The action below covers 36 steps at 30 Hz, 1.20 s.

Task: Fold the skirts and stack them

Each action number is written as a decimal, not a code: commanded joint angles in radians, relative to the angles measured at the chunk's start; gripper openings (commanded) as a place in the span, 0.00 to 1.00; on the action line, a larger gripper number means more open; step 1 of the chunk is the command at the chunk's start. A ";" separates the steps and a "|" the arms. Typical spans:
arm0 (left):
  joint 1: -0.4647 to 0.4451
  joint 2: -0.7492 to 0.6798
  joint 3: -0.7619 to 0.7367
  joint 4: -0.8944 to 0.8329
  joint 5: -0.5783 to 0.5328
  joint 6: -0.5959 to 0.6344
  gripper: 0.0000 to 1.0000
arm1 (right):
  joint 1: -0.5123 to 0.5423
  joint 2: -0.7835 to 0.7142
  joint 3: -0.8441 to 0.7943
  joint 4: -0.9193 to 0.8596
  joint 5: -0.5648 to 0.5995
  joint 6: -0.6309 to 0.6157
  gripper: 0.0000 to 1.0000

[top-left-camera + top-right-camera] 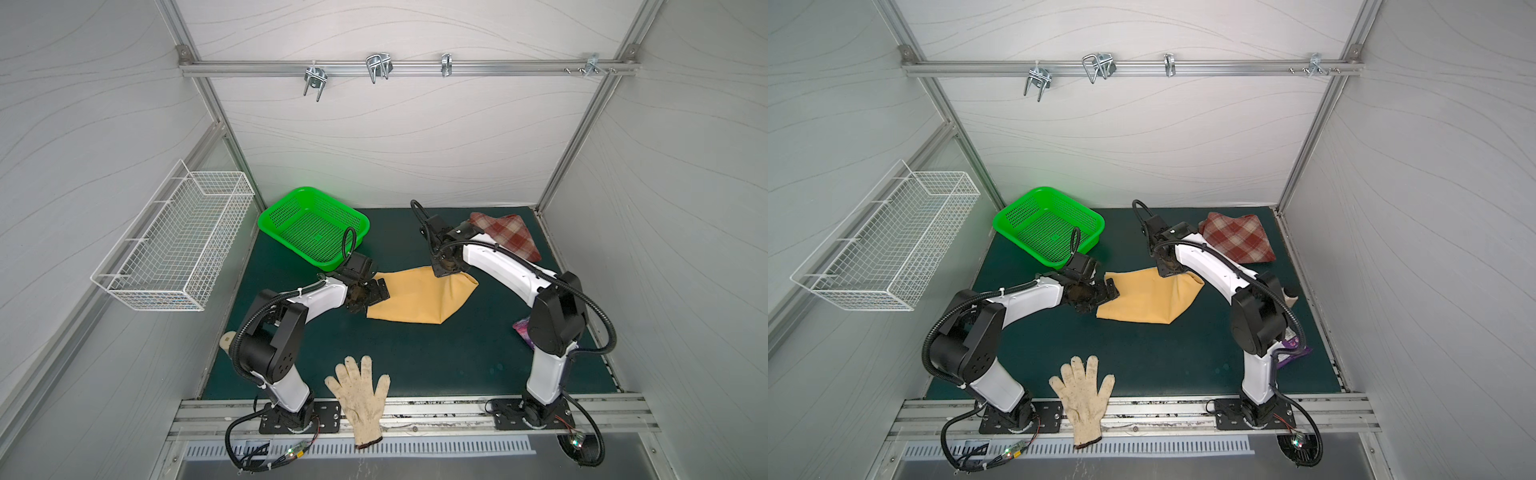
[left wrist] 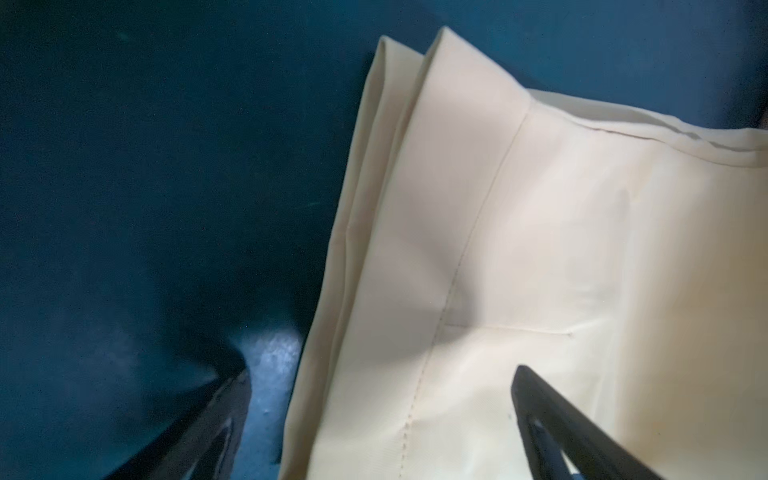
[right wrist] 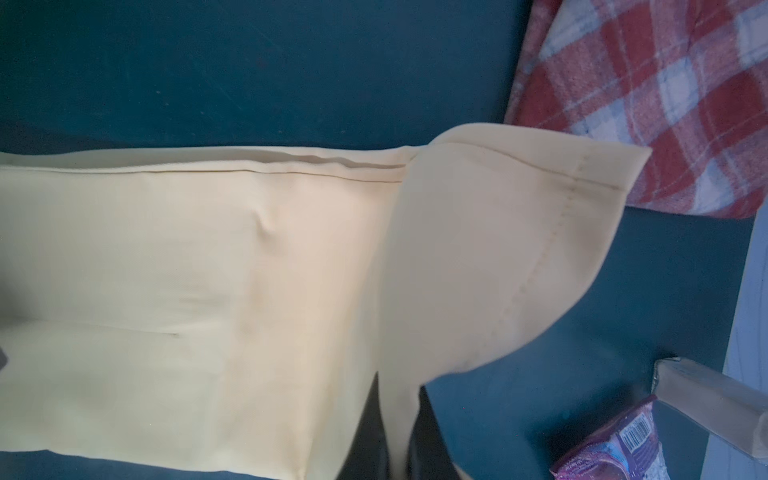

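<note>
The mustard-yellow skirt (image 1: 419, 299) (image 1: 1146, 299) lies on the green mat at mid-table, folded into a rough pentagon. My right gripper (image 1: 446, 271) (image 3: 399, 382) is shut on its far right edge, and a flap of the cloth (image 3: 498, 232) is lifted there. My left gripper (image 1: 376, 292) (image 2: 382, 386) stands open at the skirt's left edge (image 2: 519, 232). One of its fingers is over the cloth and the other is over the mat. The plaid skirt (image 1: 509, 232) (image 1: 1237, 239) (image 3: 665, 104) lies bunched at the back right, partly behind the right arm.
A green plastic basket (image 1: 311, 224) stands at the back left. An off-white glove (image 1: 361, 395) hangs over the front edge. A purple packet (image 1: 1291, 351) (image 3: 615, 449) lies by the right arm's base. A white wire basket (image 1: 178, 245) hangs on the left wall.
</note>
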<state>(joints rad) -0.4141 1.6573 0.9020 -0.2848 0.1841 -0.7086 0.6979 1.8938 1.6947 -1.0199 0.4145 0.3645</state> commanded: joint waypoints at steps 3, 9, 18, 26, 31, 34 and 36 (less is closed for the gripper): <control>-0.019 0.070 -0.028 0.071 0.021 -0.005 0.98 | 0.045 0.075 0.128 -0.114 -0.026 0.058 0.00; -0.039 0.097 -0.031 0.095 0.029 -0.013 0.98 | 0.077 0.129 0.223 -0.108 -0.148 0.127 0.00; -0.065 0.121 -0.037 0.118 0.032 -0.027 0.98 | 0.100 0.106 0.205 0.008 -0.316 0.230 0.00; -0.071 0.117 -0.053 0.136 0.037 -0.035 0.98 | 0.103 0.097 0.139 0.151 -0.414 0.342 0.00; -0.072 0.118 -0.069 0.153 0.038 -0.040 0.98 | 0.106 0.061 0.061 0.280 -0.434 0.435 0.00; -0.074 0.119 -0.071 0.158 0.040 -0.041 0.98 | 0.109 0.052 0.050 0.325 -0.446 0.476 0.00; -0.077 0.119 -0.072 0.159 0.041 -0.041 0.98 | 0.114 0.051 0.055 0.343 -0.457 0.495 0.00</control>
<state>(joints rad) -0.4637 1.6859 0.8837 -0.1352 0.1421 -0.7216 0.7940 2.0037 1.7405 -0.7612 -0.0113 0.7883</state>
